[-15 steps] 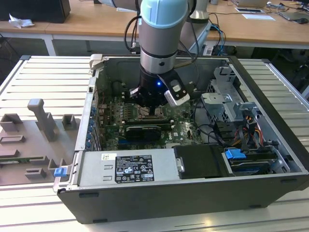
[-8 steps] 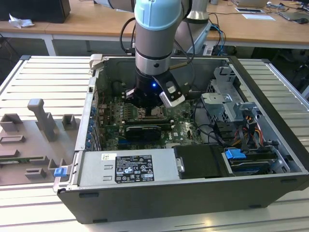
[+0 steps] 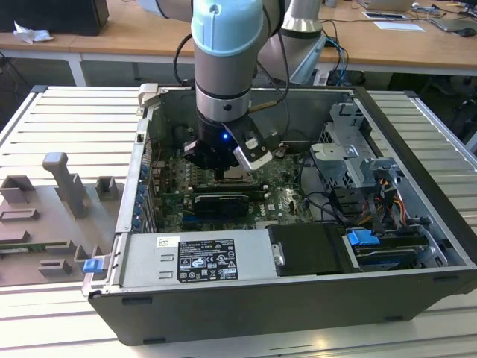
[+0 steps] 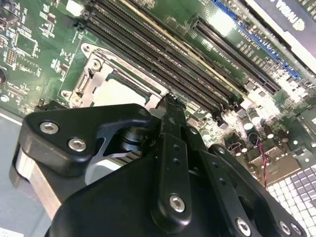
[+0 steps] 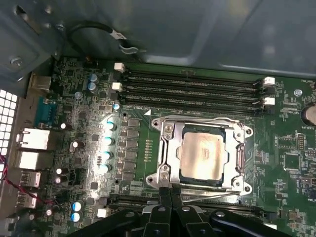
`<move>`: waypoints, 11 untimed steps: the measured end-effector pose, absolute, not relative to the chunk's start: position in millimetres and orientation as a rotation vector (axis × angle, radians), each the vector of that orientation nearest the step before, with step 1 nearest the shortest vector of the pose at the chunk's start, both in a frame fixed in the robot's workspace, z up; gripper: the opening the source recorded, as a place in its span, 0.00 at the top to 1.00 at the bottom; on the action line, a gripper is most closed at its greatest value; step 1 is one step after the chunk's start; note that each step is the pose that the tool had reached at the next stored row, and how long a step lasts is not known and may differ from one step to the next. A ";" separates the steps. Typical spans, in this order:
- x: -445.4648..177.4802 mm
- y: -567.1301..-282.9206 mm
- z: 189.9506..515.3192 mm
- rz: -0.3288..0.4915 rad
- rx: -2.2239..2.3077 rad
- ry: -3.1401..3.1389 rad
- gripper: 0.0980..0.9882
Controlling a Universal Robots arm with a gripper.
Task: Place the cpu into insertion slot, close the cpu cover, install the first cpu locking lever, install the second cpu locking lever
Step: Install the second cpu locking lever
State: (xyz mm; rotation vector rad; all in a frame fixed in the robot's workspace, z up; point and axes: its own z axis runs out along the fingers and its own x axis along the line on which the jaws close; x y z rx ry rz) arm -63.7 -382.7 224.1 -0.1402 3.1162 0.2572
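Inside the open computer case (image 3: pixel 298 313), the cpu (image 5: pixel 204 153) sat under the closed cpu cover (image 5: pixel 168 148). The gripper (image 5: pixel 170 197), fingers pressed together and empty, hovered just beside the cover's near edge.

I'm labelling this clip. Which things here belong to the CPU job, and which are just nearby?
Part of the job:
cpu, seated
insertion slot
cpu cover, down around the chip
tool, at the socket's edge

Just nearby:
memory slots
graphics card
power supply

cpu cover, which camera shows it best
The first wrist view: the cpu cover lies flat around the cpu, its whole frame visible. The second wrist view shows part of it behind the claw. In the exterior view the arm blocks the socket area.
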 end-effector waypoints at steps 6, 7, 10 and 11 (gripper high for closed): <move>-67.1 -391.6 223.9 0.300 -0.140 3.111 0.99; -67.6 -392.7 223.9 0.301 -0.140 3.111 0.99; -69.7 -395.3 223.6 0.305 -0.139 3.110 0.99; -70.1 -395.3 223.3 0.306 -0.140 3.110 0.99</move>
